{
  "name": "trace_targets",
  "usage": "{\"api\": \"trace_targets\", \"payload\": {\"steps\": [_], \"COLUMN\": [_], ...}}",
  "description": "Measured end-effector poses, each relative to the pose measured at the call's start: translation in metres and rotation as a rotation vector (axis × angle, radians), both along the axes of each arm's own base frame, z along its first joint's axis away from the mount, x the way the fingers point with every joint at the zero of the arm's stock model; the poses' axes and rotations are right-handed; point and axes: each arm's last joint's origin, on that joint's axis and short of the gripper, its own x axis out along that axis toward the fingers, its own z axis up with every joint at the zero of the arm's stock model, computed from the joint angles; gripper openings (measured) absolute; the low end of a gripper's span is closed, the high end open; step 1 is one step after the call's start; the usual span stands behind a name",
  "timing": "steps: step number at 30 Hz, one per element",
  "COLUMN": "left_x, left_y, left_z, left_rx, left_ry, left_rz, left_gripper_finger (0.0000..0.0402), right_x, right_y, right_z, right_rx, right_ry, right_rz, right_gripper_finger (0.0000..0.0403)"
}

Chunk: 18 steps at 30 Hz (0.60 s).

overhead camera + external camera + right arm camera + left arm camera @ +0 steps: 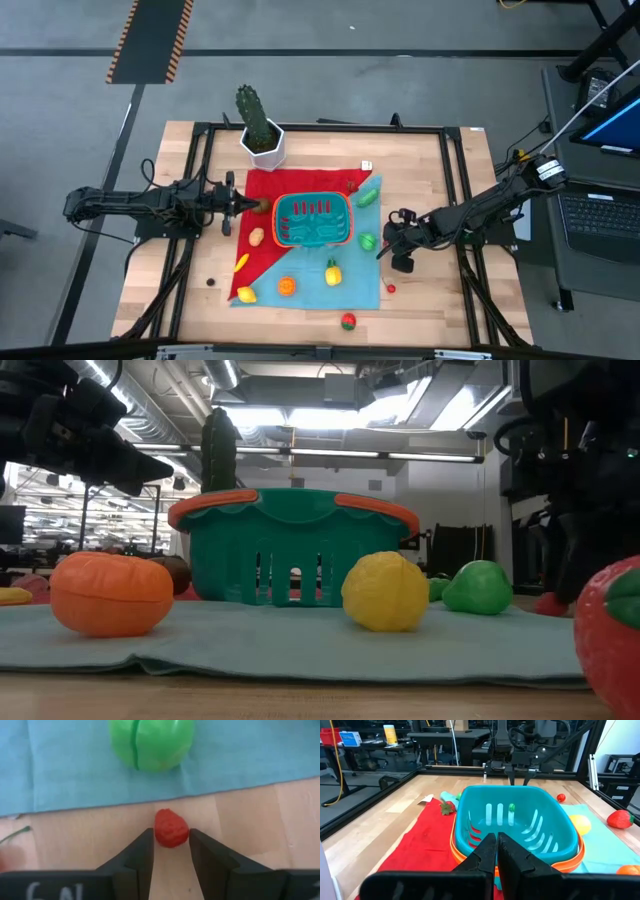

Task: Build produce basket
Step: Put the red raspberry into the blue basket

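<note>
The teal basket (313, 220) with its orange-red rim stands on a red and blue cloth, and nothing shows inside it. Toy produce lies around it: a lemon (332, 272), an orange (287, 285), a green fruit (367, 241) and a strawberry (348, 321). My left gripper (497, 851) is shut and holds nothing. It hovers at the basket's left rim, above a brown piece (262, 206). My right gripper (171, 837) is low at the cloth's right edge, with a small red berry (171, 827) between its fingertips. In the high view the gripper hides that berry. My right gripper has the small red berry's two sides (159, 831) between its two fingertips, only at their free ends. The fingers come from the table's right side, slanting down. The berry rests on the bare wood just off the blue cloth's edge.
A white hexagonal cactus pot (262, 140) stands at the far edge behind the red cloth. More pieces lie near the basket's left: a yellow one (241, 263) and a tan one (257, 237). Another small red piece (390, 288) lies on the wood. Black frame rails run along the table's sides.
</note>
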Motion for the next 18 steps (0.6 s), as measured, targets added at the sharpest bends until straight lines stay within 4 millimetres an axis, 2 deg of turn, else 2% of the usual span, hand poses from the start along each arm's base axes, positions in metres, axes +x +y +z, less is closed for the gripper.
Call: {"api": "trace_targets", "payload": {"steps": [12, 18], "left_x": [0.0000, 0.0000], "left_y": [0.0000, 0.0000], "left_z": [0.0000, 0.0000], "left_rx": [0.000, 0.001], "left_ry": [0.000, 0.000], "left_rz": [0.000, 0.000], "left_gripper_finger": [0.0008, 0.0008], "right_x": [0.0035, 0.0069], "right_y": [-0.0080, -0.0060], "right_z": [-0.0001, -0.0096], "right_rx": [-0.008, 0.008], "right_ry": [0.002, 0.041], "right_rz": [0.008, 0.021], "right_gripper_finger": [0.0127, 0.0127]}}
